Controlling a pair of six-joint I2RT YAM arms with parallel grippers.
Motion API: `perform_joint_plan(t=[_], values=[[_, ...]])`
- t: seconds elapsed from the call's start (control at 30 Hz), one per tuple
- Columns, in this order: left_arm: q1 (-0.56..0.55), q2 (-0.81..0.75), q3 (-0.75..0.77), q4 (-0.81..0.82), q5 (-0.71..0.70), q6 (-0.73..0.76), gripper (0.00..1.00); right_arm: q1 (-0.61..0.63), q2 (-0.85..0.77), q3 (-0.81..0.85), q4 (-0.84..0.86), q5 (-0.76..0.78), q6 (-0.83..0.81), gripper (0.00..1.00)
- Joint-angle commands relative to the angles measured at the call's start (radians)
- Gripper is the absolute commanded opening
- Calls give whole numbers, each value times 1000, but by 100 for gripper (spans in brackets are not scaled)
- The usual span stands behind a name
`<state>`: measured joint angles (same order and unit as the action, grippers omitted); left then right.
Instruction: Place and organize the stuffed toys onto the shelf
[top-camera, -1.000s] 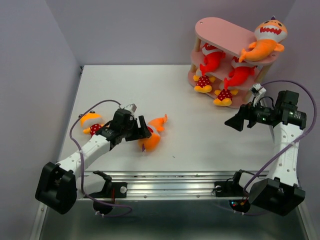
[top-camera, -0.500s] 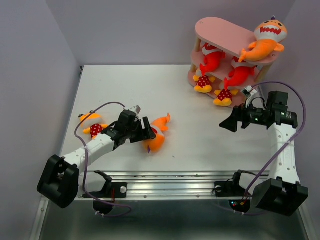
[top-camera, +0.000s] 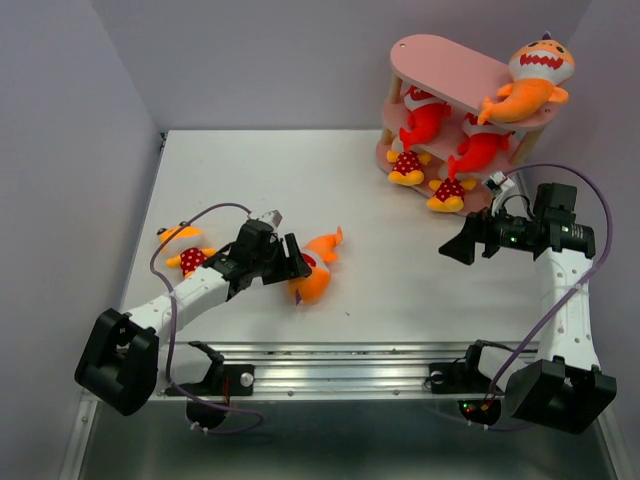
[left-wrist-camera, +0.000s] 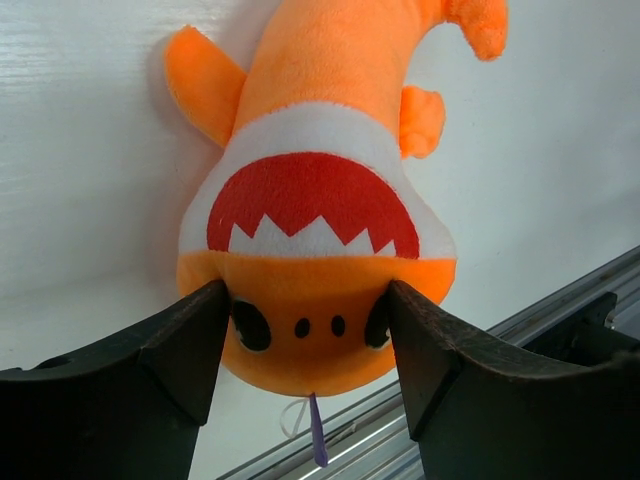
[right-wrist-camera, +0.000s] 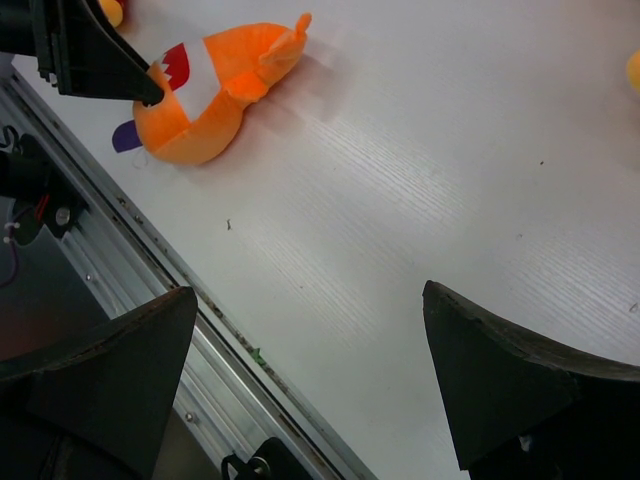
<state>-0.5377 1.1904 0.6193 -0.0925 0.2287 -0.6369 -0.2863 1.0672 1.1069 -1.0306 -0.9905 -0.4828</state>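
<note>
One plush orange shark (left-wrist-camera: 315, 215) between left tool's closing fingers, right tool (right-wrist-camera: 308, 295) wide, empty.

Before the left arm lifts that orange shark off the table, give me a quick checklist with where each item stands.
1. The left gripper touches both sides of the orange shark at its head: ok.
2. Grip firm enough to lift: cannot tell.
3. The right gripper open and empty: ok.
4. Free room on the top board of the shelf, left of the second orange shark: ok.
5. All toys shelved: not ok; a red-dotted figure lies on the table near its left edge.
</note>
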Motion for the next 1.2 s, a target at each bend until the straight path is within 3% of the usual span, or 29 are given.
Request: perform_joint_plan(t=[0.0, 0.07, 0.23, 0.27, 0.5, 1.17], values=[[-7, -5, -18, 26, 11, 17, 70, 9, -19, 1, 32, -2, -11, 100], [-7, 0, -23, 37, 18, 19, 64, 9, -21, 5, 30, -2, -11, 100], [-7, 15, -36, 74, 67, 22, 37, 9, -19, 13, 17, 1, -19, 100], [-8, 21, -38, 80, 72, 25, 26, 9, -19, 14, 15, 3, -22, 100], [-7, 9, -44, 109, 109, 52, 1, 9, -18, 13, 4, 4, -30, 100], [-16, -51, -33, 126, 205, 187, 0, 9, -6, 21, -5, -7, -42, 100]])
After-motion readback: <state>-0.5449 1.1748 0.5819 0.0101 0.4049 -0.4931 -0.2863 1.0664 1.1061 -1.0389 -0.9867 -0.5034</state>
